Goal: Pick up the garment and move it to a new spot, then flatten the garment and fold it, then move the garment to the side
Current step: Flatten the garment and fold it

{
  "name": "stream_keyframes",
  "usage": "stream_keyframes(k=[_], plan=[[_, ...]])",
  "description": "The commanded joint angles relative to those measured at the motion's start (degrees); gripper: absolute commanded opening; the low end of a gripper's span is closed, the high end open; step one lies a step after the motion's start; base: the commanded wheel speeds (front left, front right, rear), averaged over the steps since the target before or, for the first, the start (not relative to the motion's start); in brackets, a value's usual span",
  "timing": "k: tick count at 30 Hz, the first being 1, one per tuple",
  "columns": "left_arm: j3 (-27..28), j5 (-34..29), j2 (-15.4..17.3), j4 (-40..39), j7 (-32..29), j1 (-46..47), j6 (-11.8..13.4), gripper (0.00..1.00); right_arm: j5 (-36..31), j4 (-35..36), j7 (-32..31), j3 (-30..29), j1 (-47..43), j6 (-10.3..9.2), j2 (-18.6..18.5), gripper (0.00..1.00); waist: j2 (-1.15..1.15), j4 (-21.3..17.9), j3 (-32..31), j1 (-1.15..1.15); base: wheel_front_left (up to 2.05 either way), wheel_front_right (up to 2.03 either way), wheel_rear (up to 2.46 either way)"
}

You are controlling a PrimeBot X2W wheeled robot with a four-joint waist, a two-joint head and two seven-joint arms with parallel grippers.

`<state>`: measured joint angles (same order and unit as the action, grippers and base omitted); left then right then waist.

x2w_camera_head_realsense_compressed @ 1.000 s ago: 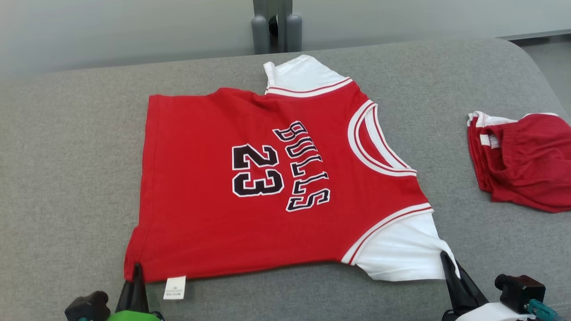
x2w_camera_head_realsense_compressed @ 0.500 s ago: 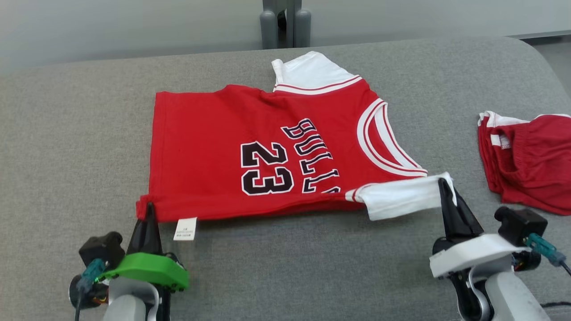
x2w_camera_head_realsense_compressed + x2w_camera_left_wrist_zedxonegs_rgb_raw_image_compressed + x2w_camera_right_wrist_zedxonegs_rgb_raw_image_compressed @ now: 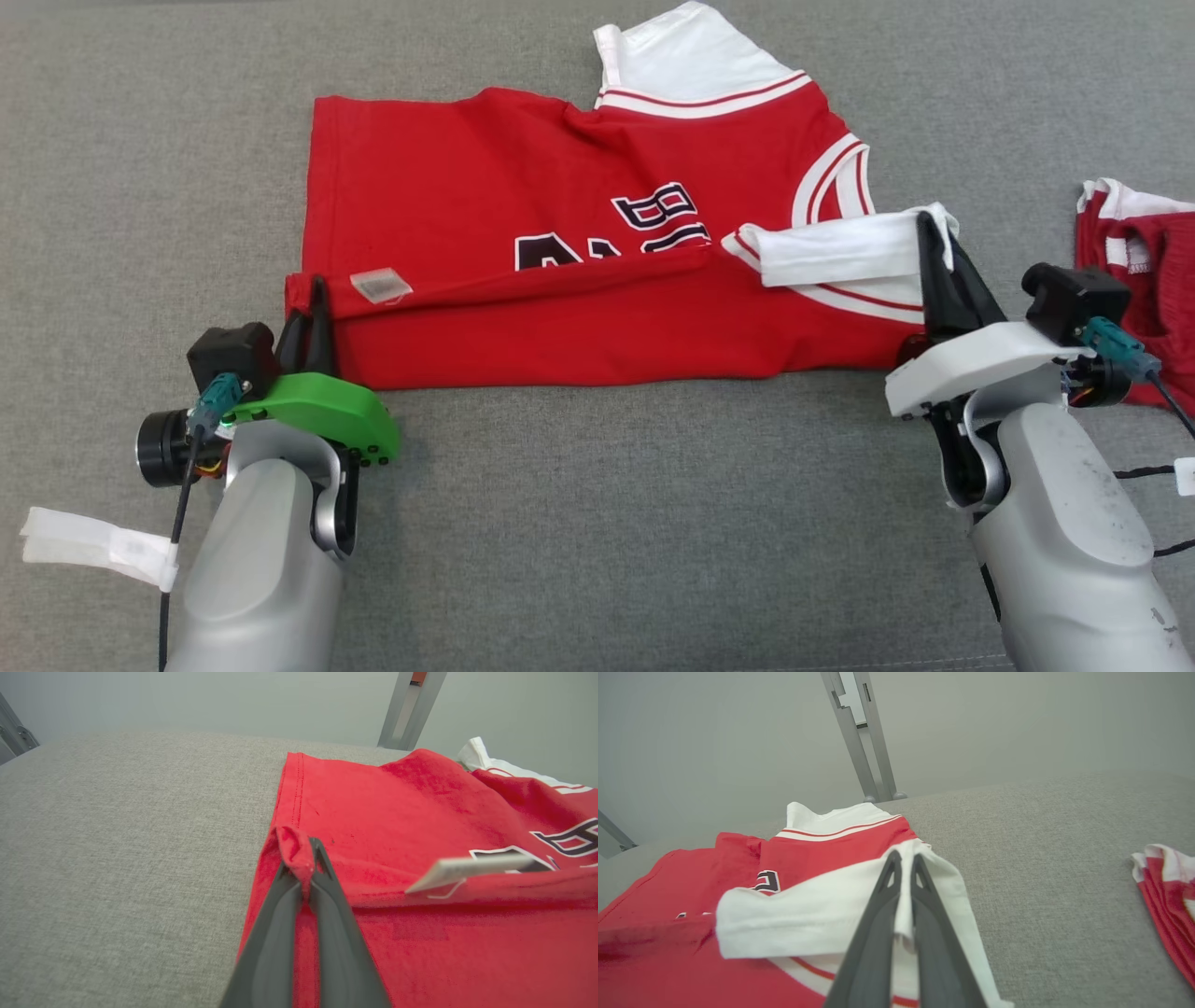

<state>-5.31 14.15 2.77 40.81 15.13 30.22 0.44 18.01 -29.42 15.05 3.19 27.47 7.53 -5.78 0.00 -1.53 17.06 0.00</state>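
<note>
While half-folded, garment corners within both tools

Silver-grey forearms carry black cameras with teal plugs; the left gripper has a green base, the right gripper a white one.

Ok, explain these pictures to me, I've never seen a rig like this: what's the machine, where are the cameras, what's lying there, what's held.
It's a two-armed robot. The wide picture comes from a camera on its head, looking down; the other two come from wrist cameras looking along each arm's two dark fingers. On the grey padded surface lies a red jersey, its near edge folded up over the lettering. The left gripper is shut on its hem corner, the right gripper on a white sleeve. Another red garment lies further right.
</note>
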Motion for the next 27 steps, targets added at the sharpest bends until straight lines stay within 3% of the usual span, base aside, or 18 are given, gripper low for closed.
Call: stream_keyframes(k=[1,5,6,7,8,15,21,27], plan=[[0.62,0.18,0.32,0.46,-0.03,1.37,0.66,0.0,-0.9,-0.98,0.15,-1.69,1.36,-0.09,0.26,0.0,0.0,0.98,1.89,0.0,0.0,0.0,0.0],[1.48,0.39,0.34,2.18,-0.03,2.81,0.17,0.0,-2.99,-3.41,0.15,-4.12,3.28,-0.1,1.12,0.0,0.0,0.83,2.55,0.0,0.0,0.0,0.0],[1.62,0.49,0.33,2.53,-0.03,2.97,0.07,0.47,-3.23,-3.49,0.15,-4.35,3.73,-0.1,1.4,0.24,0.0,0.75,2.64,0.0,0.0,0.0,0.0],[1.79,0.72,0.35,2.55,-0.03,3.02,-0.18,1.0,-2.84,-3.43,0.15,-4.79,3.9,-0.1,1.66,0.82,0.0,0.66,2.72,0.0,0.0,0.0,0.0],[2.09,1.42,0.35,2.04,-0.03,2.94,-0.44,1.0,-2.46,-2.79,0.15,-5.66,4.02,-0.1,1.87,1.0,0.0,0.56,2.85,0.0,0.0,0.0,0.0],[2.55,3.46,0.29,-6.6,-0.06,-4.02,-1.98,1.0,-3.27,2.08,0.15,-9.11,-1.45,-0.09,2.64,1.0,0.0,0.46,2.99,0.0,0.0,0.0,0.0],[0.75,5.94,0.29,-3.83,-0.06,-7.63,-1.85,1.0,-5.04,2.19,0.15,-8.87,-6.86,-0.09,2.7,1.0,0.0,0.4,2.86,0.0,0.0,0.0,0.0],[-0.45,5.78,0.21,1.88,-0.32,-5.42,-2.16,1.0,-6.54,-2.51,0.14,-7.36,-6.36,-0.09,2.73,1.0,0.0,-0.16,3.91,0.0,0.0,0.0,0.0]])
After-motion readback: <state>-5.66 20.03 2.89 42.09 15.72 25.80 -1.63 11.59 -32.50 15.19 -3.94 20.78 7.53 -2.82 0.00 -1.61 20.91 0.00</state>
